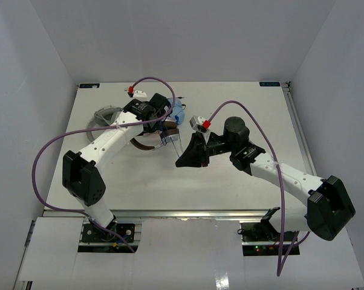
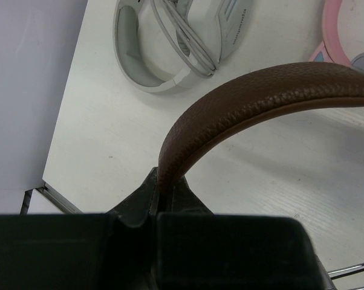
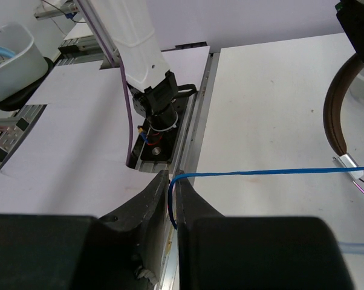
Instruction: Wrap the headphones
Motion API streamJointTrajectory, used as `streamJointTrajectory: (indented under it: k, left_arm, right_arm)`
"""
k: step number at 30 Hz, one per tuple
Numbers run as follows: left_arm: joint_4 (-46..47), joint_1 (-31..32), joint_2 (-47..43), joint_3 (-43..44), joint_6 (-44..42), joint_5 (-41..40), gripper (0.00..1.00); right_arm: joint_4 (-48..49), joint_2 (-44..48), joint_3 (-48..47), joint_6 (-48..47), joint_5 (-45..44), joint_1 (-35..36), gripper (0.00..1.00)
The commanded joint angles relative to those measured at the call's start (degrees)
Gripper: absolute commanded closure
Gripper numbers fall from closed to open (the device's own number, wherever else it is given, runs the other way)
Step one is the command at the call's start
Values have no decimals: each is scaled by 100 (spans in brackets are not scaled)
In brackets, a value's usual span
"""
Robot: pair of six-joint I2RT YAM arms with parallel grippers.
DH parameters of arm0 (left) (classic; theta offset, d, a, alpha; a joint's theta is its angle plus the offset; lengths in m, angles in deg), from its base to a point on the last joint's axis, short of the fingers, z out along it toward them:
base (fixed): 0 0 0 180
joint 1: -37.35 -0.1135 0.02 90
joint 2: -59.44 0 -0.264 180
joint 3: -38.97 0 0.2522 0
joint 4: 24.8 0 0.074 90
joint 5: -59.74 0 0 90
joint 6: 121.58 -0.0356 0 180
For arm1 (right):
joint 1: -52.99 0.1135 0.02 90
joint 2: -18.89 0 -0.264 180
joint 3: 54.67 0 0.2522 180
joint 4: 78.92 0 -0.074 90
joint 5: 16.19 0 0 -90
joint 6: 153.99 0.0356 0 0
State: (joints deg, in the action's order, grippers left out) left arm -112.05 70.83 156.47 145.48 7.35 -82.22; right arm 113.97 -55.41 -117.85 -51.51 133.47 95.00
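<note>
In the left wrist view my left gripper point(image 2: 162, 181) is shut on the headphones' dark brown headband point(image 2: 260, 96), which arches up and to the right from the jaws. From above, that gripper point(image 1: 164, 130) sits over the headphones point(image 1: 143, 147) at the table's middle left. The thin blue cable point(image 3: 279, 172) runs taut from the headband's silver end point(image 3: 350, 162) into my right gripper point(image 3: 175, 178). Its jaws stand a narrow slit apart, wider than the cable that curves down between them. The right gripper point(image 1: 181, 162) hangs just right of the headphones.
A grey-white pair of headphones point(image 2: 170, 42) lies at the far left, and a pink pair with light blue cups point(image 1: 177, 112) sits behind the left gripper. The left arm's base point(image 3: 161, 115) and the table's near rail point(image 3: 194, 133) lie ahead of the right gripper.
</note>
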Motion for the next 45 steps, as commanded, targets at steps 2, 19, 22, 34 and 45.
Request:
streamJointTrajectory:
  k: [2,19,22,34,45]
  left_arm:
    - [287,-91,-431,288,49,-26,100]
    - [871,-166,-733,-290,-545,273,100]
    - [1002,-166,-732,-572,-862,372,100]
    - [1671,124,-949,-1316,-1830,439,100]
    - [1444,159,-646,-1251,-1637,190,100]
  right_arm:
    - [1072,-5,129,435,423,136,84]
    - [2359,4,142,871,-30,94,91]
    - [1700,137,-178,48,-913,-42,92]
    - [301,48,-1186,-854,-1544,-1084,92]
    - [102,556,-805,-1468,-1823,-1151,92]
